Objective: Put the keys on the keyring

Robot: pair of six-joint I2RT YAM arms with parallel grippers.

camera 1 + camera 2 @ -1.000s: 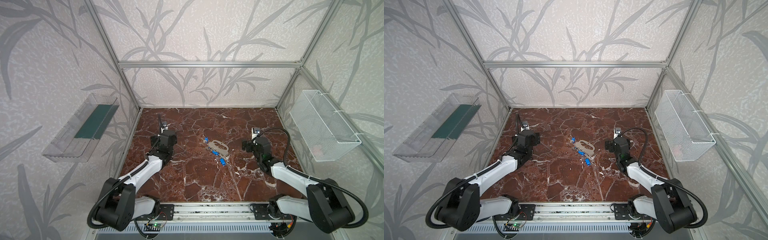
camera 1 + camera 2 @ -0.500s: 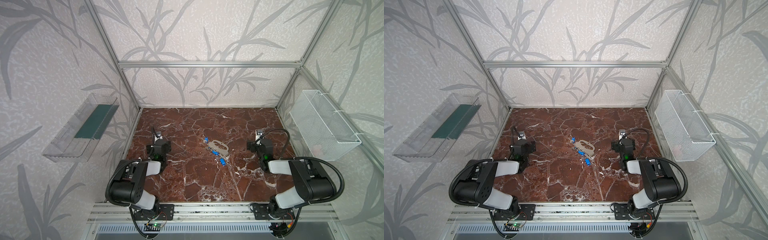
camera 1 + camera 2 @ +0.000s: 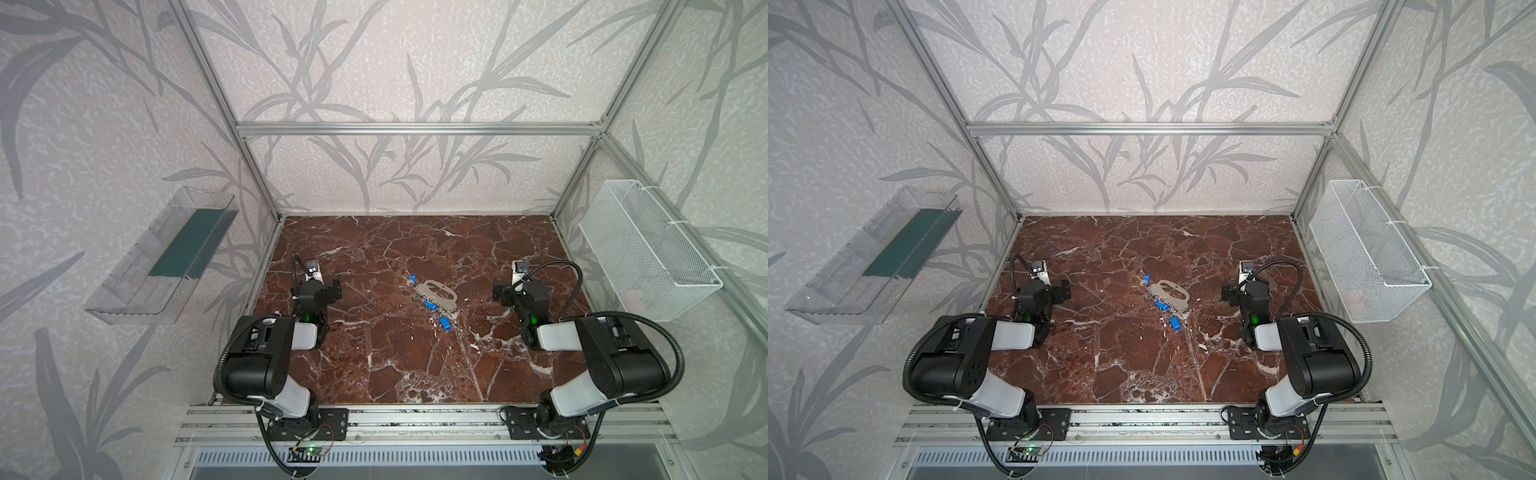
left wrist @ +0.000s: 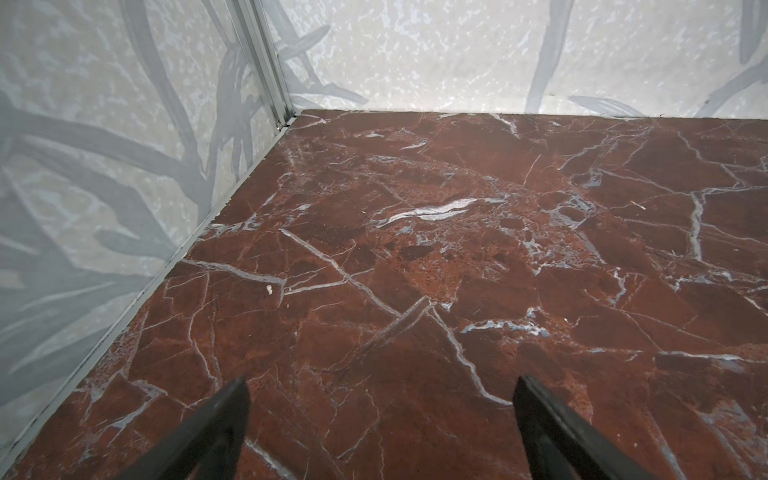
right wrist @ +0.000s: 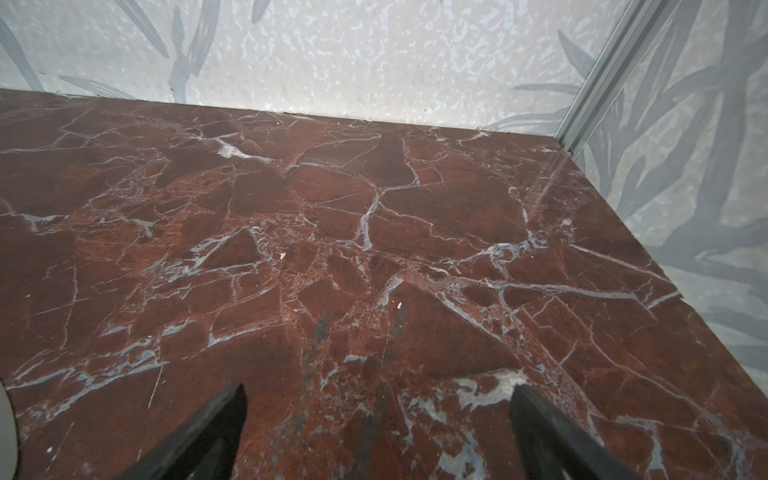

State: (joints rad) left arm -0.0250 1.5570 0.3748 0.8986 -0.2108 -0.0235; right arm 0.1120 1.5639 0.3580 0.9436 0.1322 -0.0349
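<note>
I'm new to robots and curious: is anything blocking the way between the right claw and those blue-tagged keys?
Nothing visible does. Only bare marble table and the flat keyring lie between the open right gripper and the keys, which lie by the keyring mid-table.

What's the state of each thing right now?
left gripper: open, empty
right gripper: open, empty
keyring: flat on table, not held
keys: on table along keyring's edge; attached or not, cannot tell
</note>
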